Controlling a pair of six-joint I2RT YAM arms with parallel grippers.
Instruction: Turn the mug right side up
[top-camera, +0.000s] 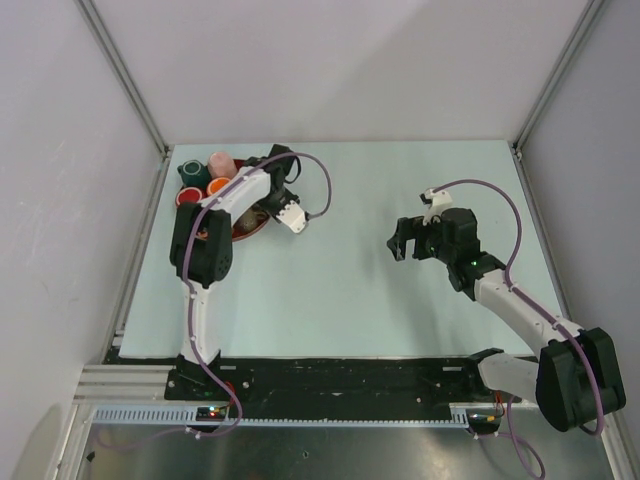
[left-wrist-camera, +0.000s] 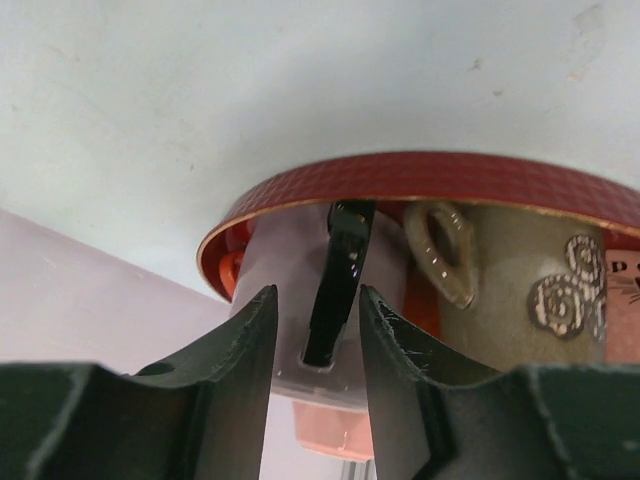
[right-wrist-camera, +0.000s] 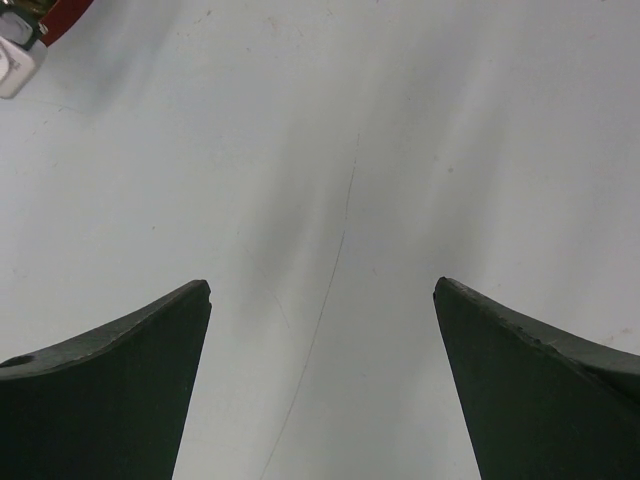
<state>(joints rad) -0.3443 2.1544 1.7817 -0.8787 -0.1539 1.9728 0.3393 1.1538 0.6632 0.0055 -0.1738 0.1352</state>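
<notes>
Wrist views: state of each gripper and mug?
Left gripper: open, fingers straddling black handle, not clamped.
Right gripper: open, empty, above table.
Pale mug: in red tray, orientation unclear.
Tan mug: in the tray, untouched.

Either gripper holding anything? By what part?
Nothing is held yet. The left gripper straddles the black handle of the mug, with gaps on both sides. The right gripper is open over the table.

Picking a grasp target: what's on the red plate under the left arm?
A pale mug, its black handle between the left fingers, and a tan swirl-patterned mug beside it. From above, the left arm covers only part of the red plate, and more mugs show on it.
</notes>
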